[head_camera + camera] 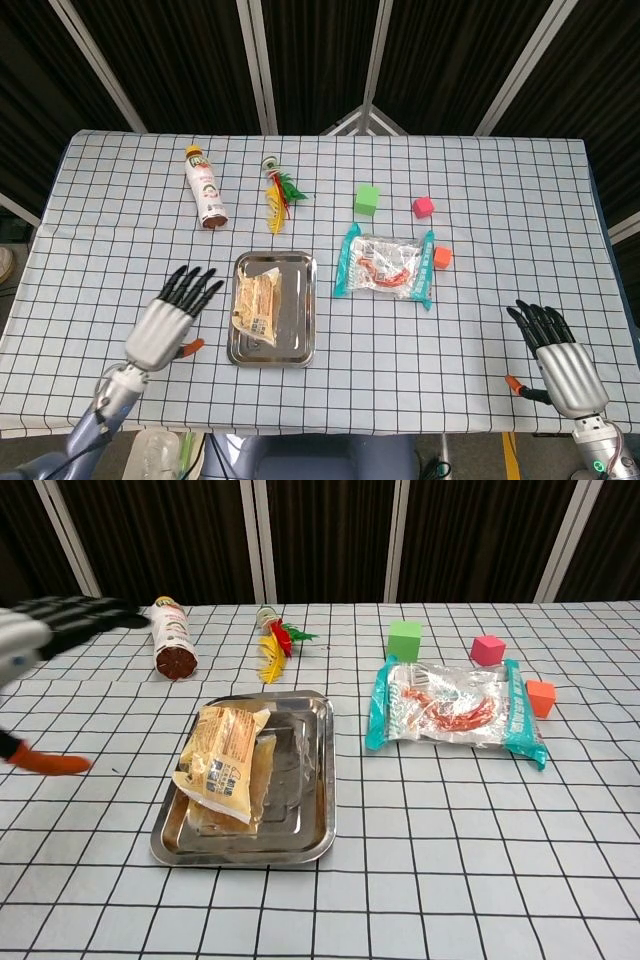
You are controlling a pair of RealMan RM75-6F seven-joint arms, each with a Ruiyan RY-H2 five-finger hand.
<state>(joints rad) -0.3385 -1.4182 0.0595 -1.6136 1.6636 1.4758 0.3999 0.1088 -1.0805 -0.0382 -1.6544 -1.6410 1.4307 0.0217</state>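
- Left hand (pixel 168 322) — fingers spread, holding nothing, hovering just left of the metal tray (pixel 300 340).
- Yellow snack packet (pixel 256 304) lies in the tray's left half, apart from the hand.
- Right hand (pixel 556 358) — fingers apart, empty, over the table's near right corner, well apart from everything.
- Beyond the tray: a clear food bag (pixel 385 265), an orange cube (pixel 442 257), green cube (pixel 367 198), pink cube (pixel 423 207), a lying bottle (pixel 205 186) and a feathered toy (pixel 277 194).

Yellow snack packet (pixel 258 304) flat in steel tray (pixel 296 345)
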